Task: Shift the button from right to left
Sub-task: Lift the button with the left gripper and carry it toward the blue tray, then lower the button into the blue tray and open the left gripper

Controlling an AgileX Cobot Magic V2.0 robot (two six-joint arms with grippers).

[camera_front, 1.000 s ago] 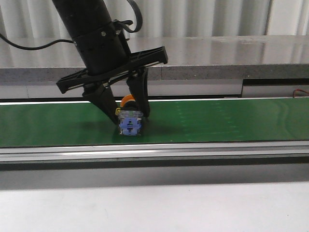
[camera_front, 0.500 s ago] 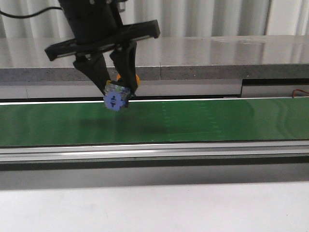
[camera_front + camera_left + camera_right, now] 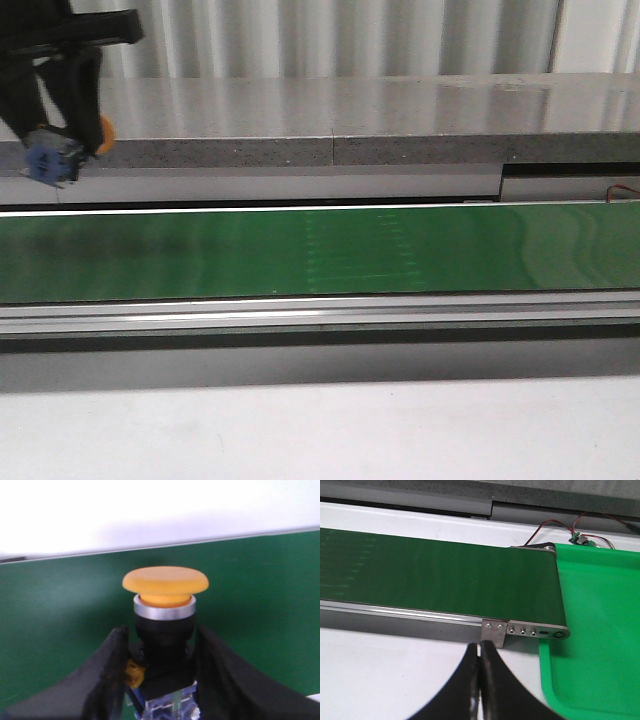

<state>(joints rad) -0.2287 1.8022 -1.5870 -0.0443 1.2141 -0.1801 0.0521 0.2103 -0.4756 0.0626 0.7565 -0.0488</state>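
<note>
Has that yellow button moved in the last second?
Yes. The button, held in the left gripper, went up off the green belt and leftward, now near the picture's left edge.

Industrial automation test cell or laboratory. A green conveyor belt (image 3: 400, 250) in an aluminium frame (image 3: 525, 629) runs across a white desk (image 3: 320, 430); a green tray (image 3: 595, 630) adjoins the belt's end beyond the right fingers (image 3: 481, 680); exposed wiring (image 3: 570, 527) and a corrugated metal wall (image 3: 350, 35) lie behind.
</note>
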